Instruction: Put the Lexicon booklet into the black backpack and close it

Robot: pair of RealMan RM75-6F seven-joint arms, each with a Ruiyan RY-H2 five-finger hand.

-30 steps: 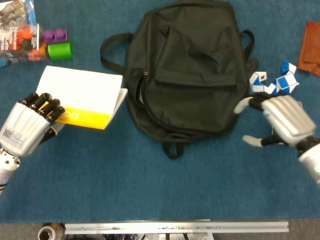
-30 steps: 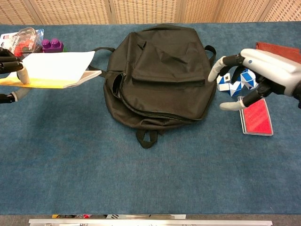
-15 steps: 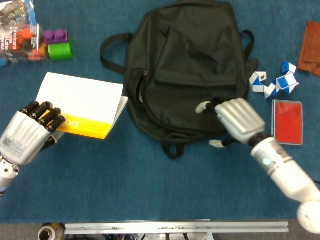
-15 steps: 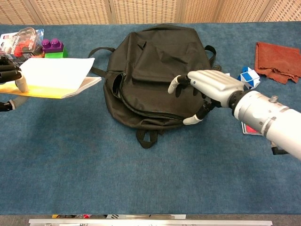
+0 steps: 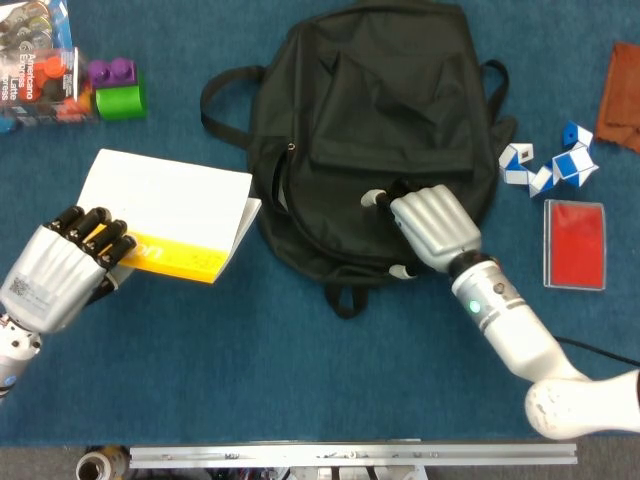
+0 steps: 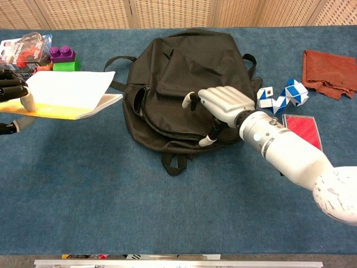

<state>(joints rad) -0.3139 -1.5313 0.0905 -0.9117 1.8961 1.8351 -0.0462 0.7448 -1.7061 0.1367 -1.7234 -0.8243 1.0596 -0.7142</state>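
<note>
The black backpack [image 5: 380, 120] lies flat in the middle of the blue table, straps at its left and bottom. Its main zip [image 5: 283, 205] curves down the left side and looks slightly parted. The Lexicon booklet [image 5: 165, 212], white with a yellow strip, is lifted off the table to the backpack's left. My left hand [image 5: 62, 268] grips its left edge, fingers over the top. In the chest view the booklet [image 6: 70, 92] hangs level in my left hand [image 6: 12, 94]. My right hand [image 5: 428, 226] lies over the backpack's lower front with fingers spread, holding nothing, as the chest view [image 6: 221, 105] confirms.
A blue and white snake puzzle [image 5: 548, 165], a red flat case [image 5: 574, 243] and a rust cloth [image 5: 622, 95] lie right of the backpack. Purple and green blocks [image 5: 115, 88] and a packaged toy [image 5: 35, 60] sit far left. A metal rail [image 5: 350, 455] lines the near edge.
My right hand has swung left from beside the snake puzzle onto the backpack's lower front. My left hand has carried the booklet a little toward the near edge.
</note>
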